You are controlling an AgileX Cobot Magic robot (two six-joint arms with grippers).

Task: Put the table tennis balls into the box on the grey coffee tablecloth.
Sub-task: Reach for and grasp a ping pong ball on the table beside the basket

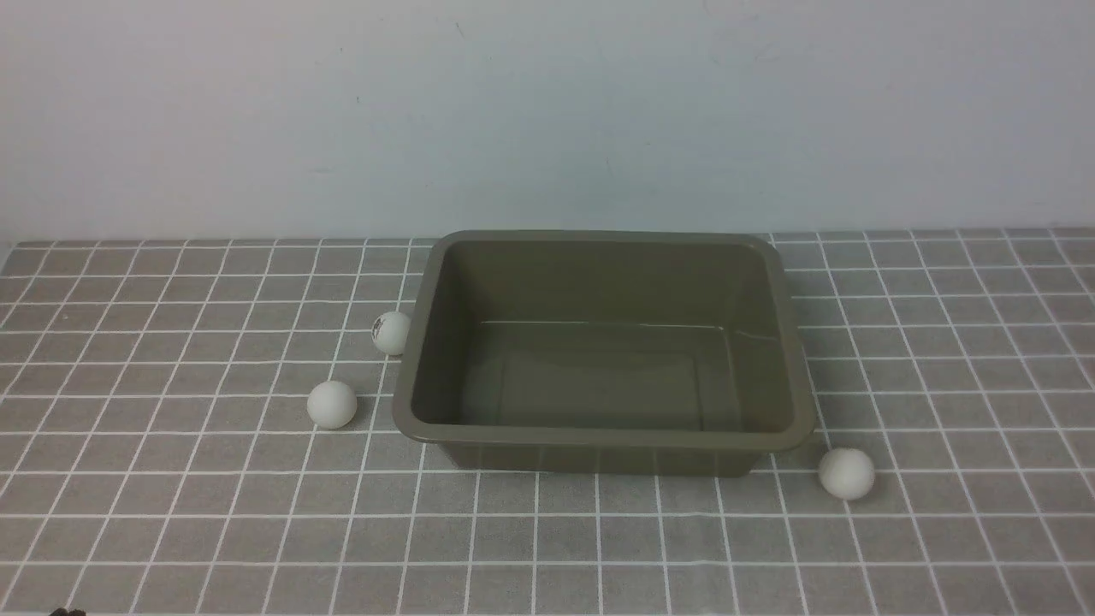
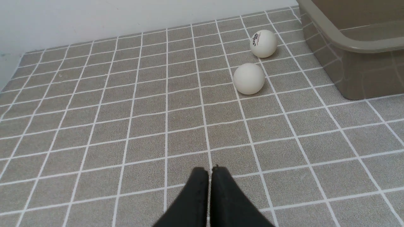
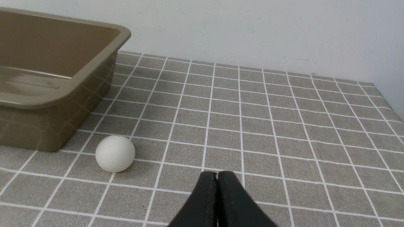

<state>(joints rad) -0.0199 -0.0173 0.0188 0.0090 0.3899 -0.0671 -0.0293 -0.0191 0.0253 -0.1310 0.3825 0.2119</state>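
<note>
Nearest the robot, both tools hang low over the grey coffee tablecloth [image 1: 547,547] that covers the worktop. The left tool [image 2: 210,170] has its two black fingers pressed together with nothing between them. The right tool [image 3: 217,173] is closed the same way, also on nothing.

A little farther out on the right lies the right-hand ball [image 1: 847,473], plain white. It rests on the cloth just beside the near right corner of the box [image 1: 599,458], with a gap showing between them.

The box stands upright with its open mouth facing up, near the middle of the cloth. Its long axis runs left to right across the worktop, roughly along the white grid lines and parallel to the wall behind. One long wall faces the robot, and the short walls face left and right. The glossy inside reflects the light.

On the left, the plain ball [image 1: 332,404] sits near the box's near left corner, clearly apart from it. Beyond it, the marked ball [image 1: 392,332] lies just beside the left short wall, about halfway along it. Its dark print is turned to the robot's left, away from the box. It does not touch the flared rim.

Farthest back, the cloth ends at a pale wall [image 1: 547,111].
</note>
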